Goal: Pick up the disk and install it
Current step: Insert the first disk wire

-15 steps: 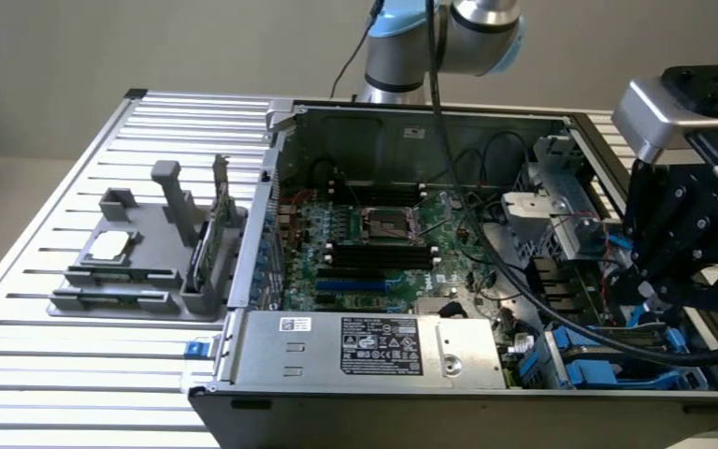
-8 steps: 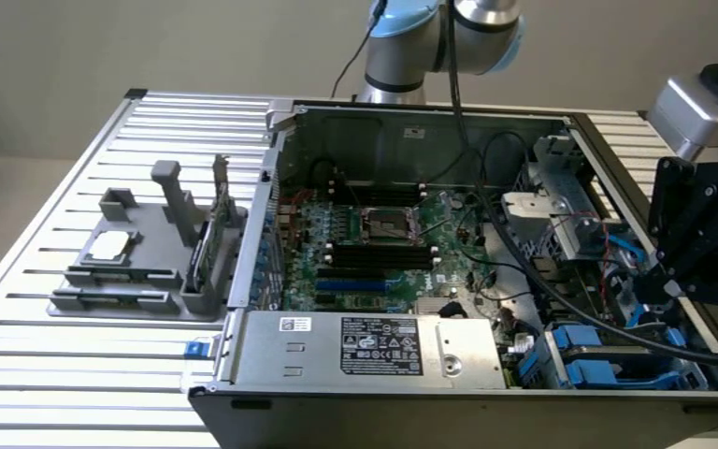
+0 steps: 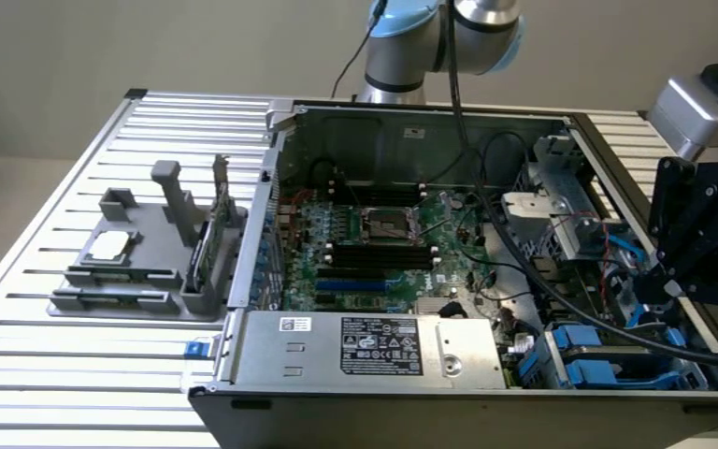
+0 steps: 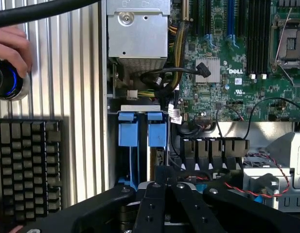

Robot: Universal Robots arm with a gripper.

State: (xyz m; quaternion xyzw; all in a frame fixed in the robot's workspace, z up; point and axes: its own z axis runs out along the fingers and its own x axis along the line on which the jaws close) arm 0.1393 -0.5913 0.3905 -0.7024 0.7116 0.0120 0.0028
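Observation:
My black gripper (image 3: 658, 281) hangs over the drive bay at the exterior view's right corner of the open computer case (image 3: 272, 187). In the wrist view its linkages (image 4: 165, 204) close together just above the bay, and they hide the fingertips and whatever lies between them. Two blue plastic carriers (image 4: 142, 133) stand side by side in that bay, directly under the gripper; they also appear as blue carriers (image 3: 583, 348). I cannot make out the disk's silver body or label among them.
A silver power-supply box (image 3: 378, 346) lies beside the bay. The green motherboard (image 3: 372, 234) fills the case floor. A thick black cable (image 3: 559, 290) crosses the case. A grey fixture (image 3: 135, 262) sits on the slatted table. A person's hand (image 4: 11, 46) rests by a keyboard (image 4: 26, 170).

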